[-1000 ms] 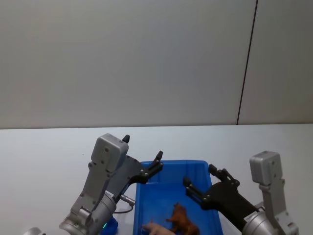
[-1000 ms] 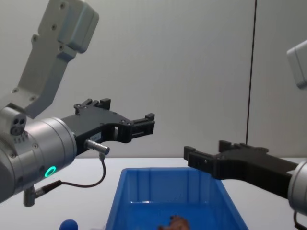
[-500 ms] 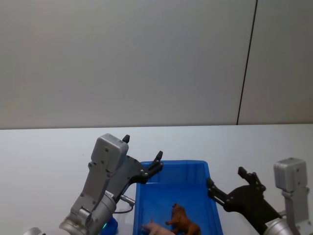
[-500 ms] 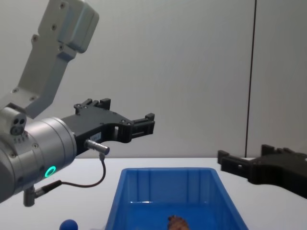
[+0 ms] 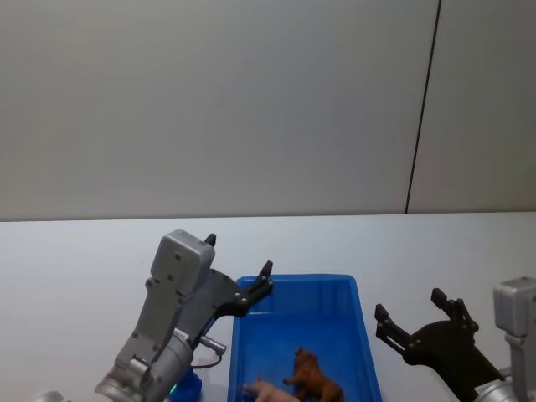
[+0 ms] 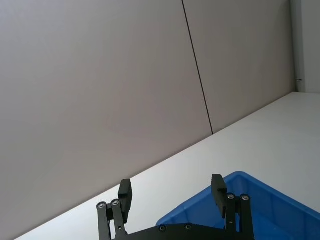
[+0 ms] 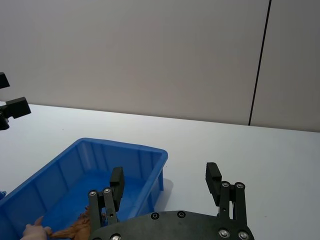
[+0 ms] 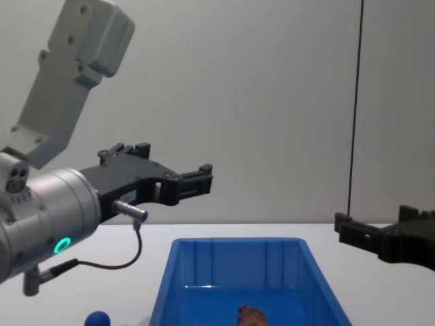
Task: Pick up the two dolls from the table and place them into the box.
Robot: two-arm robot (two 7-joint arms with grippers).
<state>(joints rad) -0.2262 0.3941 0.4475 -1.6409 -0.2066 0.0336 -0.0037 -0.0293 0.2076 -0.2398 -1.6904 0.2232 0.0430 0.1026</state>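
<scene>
Brown doll (image 5: 314,377), shaggy, lies on the floor of the box (image 5: 293,279). Blue doll (image 8: 98,318), round-topped, sits on the table (image 5: 75,251) beside the box's left wall, not yet picked. Left gripper (image 5: 238,258) hangs high over that rim, spread and empty; I'd say it must draw back and drop to the blue one. Right gripper (image 5: 410,306), spread and empty, hovers off the box's right side.
</scene>
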